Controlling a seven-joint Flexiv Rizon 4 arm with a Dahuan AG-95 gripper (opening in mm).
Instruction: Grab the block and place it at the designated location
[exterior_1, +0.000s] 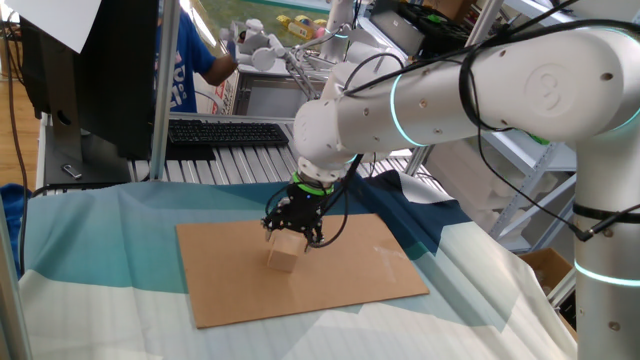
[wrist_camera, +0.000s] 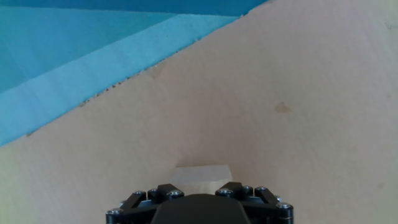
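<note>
Hand (exterior_1: 292, 228) directly above block (exterior_1: 284, 252), fingertips at its top, grip state indeterminate, block resting on cardboard sheet (exterior_1: 360, 270)

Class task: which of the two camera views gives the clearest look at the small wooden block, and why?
The fixed view: the block shows whole, as a light cube on the cardboard sheet directly under the hand. In the hand view only a pale top strip of the block shows; the hand's black body hides the rest.

arm (exterior_1: 520, 85): glossy white rounded links | teal glowing rings at joints | black cables looping outside | gripper (exterior_1: 293, 222): black, green collar, silver screws on housing
</note>
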